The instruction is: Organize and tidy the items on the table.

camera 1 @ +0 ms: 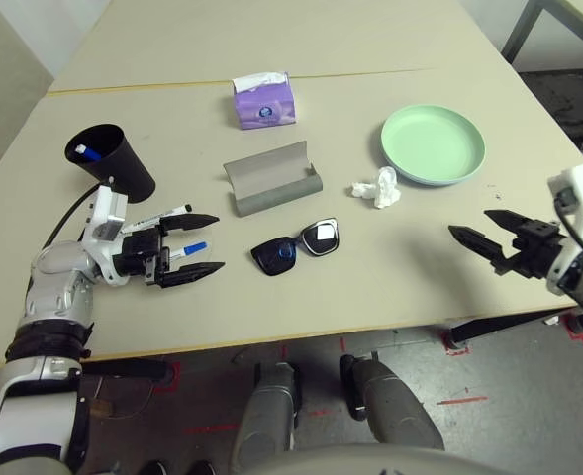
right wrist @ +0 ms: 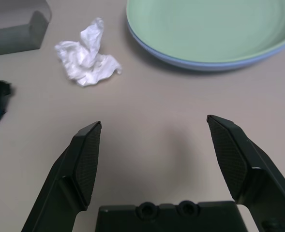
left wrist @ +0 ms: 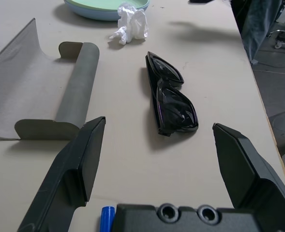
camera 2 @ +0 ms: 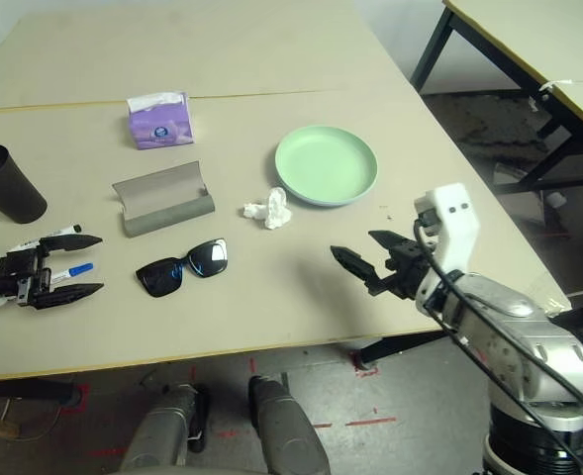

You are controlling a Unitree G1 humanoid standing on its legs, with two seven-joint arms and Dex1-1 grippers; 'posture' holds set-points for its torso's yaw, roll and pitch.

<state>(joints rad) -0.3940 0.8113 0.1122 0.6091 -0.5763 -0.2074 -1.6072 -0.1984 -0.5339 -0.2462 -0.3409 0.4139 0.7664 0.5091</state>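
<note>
The black cup (camera 1: 113,158) stands at the table's (camera 1: 390,287) left and holds a blue-capped marker (camera 1: 88,153). The grey glasses case (camera 1: 271,176) lies open, the black sunglasses (camera 1: 296,247) just in front of it. The light-green plate (camera 1: 434,144) is stacked on a light-blue plate (right wrist: 200,63), with the crumpled tissue (camera 1: 378,187) beside them. The left gripper (camera 1: 194,243) is spread over two markers (camera 1: 167,214); the right gripper (camera 1: 479,231) is spread, holding nothing.

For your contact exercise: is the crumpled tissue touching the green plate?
Apart. The right wrist view shows bare table between the tissue and the plate.
</note>
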